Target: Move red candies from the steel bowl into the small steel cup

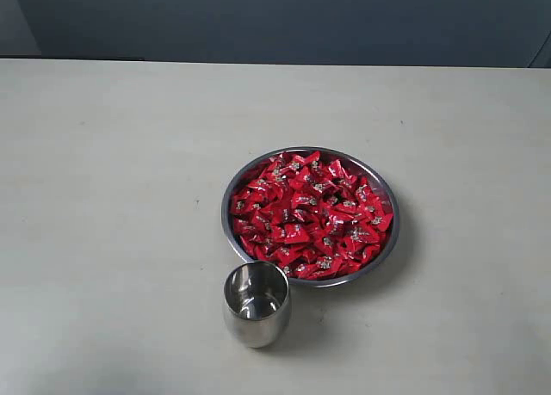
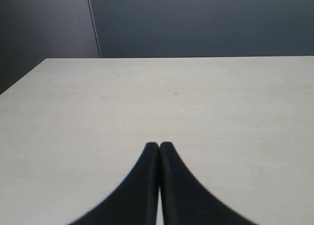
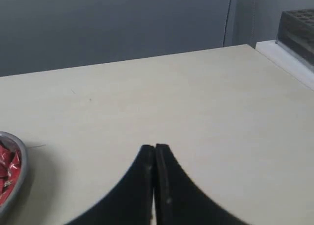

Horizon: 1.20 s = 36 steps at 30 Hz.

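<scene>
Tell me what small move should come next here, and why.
Probably bring the right tool over the bowl, opening it on the way. It is shut on nothing, and its wrist view shows the bowl's edge nearby; the left tool sees only table. The candies fill the bowl and the cup looks empty.

A pale, matte table (image 1: 112, 197) carries a steel bowl (image 1: 385, 188) heaped with red candies (image 1: 310, 216), a small steel cup (image 1: 256, 305) just beside it.
</scene>
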{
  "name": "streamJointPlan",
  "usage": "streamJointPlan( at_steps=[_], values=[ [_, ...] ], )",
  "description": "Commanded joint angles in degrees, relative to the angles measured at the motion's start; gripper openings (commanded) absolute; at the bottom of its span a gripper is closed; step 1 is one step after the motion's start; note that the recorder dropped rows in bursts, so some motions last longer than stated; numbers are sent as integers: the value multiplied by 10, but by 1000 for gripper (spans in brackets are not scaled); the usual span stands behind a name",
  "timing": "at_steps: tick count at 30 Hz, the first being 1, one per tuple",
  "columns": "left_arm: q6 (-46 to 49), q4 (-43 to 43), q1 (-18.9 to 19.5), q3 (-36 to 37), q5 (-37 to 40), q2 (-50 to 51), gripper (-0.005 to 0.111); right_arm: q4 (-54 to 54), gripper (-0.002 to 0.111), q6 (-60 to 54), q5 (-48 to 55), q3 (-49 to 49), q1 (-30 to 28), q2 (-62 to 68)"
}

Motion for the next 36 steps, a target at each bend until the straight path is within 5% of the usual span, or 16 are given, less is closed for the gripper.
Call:
streamJointPlan(
  at_steps=[1,9,36],
  values=[
    [-1,1,1,2,-1,-3,0,-13,0,-3,-50,1,-3,-2],
    [-1,1,1,2,-1,-3,0,37,0,4,-167,1,-3,-2],
    [-1,1,1,2,-1,-3,0,51,0,2,-113,1,-3,2]
  ],
)
